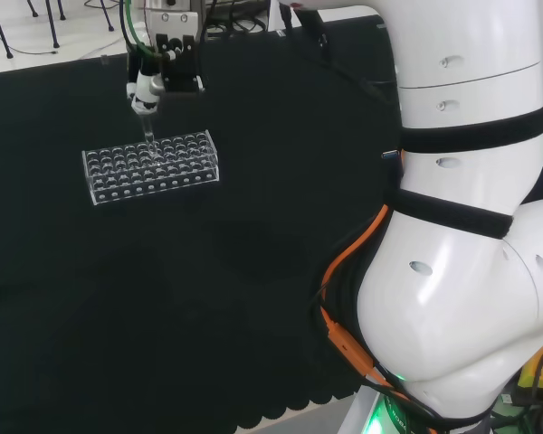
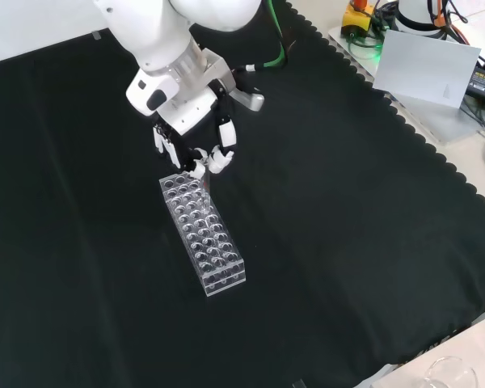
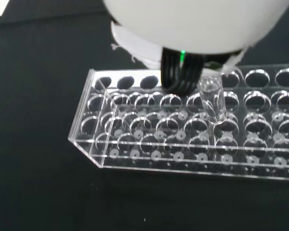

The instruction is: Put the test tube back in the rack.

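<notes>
A clear plastic rack [image 1: 151, 166] with many round holes lies on the black cloth; it also shows as the rack [image 2: 204, 234] in the front view and as the rack [image 3: 183, 139] up close in the wrist view. The hand [image 1: 167, 68] hovers over the rack's far side. In the front view the hand [image 2: 196, 133] is above the rack's upper end. Its curled fingers pinch a clear test tube [image 1: 148, 131] that hangs upright. The tube [image 3: 212, 102] has its lower end at the rack's top plate, over a hole in a middle row. I cannot tell whether the tip is inside the hole.
The arm's white links [image 1: 471, 208] take up the right of the head view. In the front view a grey box [image 2: 432, 69] and cables lie off the cloth at top right, and a clear glass piece [image 2: 450, 374] shows at the bottom right edge.
</notes>
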### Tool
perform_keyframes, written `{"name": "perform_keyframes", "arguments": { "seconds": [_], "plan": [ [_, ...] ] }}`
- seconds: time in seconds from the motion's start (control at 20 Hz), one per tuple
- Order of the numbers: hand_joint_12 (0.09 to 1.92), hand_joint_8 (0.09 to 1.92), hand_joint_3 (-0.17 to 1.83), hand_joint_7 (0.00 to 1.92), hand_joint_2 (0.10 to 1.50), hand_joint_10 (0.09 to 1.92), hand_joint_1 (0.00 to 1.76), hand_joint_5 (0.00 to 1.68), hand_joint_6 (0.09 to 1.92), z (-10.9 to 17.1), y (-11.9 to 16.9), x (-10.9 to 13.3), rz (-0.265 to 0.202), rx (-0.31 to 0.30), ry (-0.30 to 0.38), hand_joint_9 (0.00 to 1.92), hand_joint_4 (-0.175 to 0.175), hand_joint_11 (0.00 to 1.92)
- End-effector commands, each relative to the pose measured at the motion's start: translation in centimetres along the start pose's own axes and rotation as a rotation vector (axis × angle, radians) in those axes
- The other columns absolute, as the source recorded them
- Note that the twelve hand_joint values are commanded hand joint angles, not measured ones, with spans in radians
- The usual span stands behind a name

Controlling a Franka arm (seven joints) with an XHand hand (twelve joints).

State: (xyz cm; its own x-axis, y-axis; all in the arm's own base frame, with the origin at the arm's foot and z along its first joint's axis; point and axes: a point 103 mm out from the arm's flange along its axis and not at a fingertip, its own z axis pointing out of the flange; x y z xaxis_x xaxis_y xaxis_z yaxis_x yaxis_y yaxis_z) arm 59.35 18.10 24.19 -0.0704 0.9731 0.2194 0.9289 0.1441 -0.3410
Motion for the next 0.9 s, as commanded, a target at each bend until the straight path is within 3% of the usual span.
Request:
{"name": "perform_keyframes", "arguments": {
  "seconds": [0.05,0.9],
  "plan": [
    [1.24,0.63,0.95,1.48,0.43,0.57,1.45,1.36,0.6,0.9,-0.1,-0.4,0.014,0.007,0.004,1.36,-0.175,1.03],
    [1.24,0.63,0.95,1.48,0.43,0.57,1.45,1.36,0.6,1.7,0.0,-0.9,0.014,0.029,-0.01,1.36,-0.175,1.03]
  ]
}}
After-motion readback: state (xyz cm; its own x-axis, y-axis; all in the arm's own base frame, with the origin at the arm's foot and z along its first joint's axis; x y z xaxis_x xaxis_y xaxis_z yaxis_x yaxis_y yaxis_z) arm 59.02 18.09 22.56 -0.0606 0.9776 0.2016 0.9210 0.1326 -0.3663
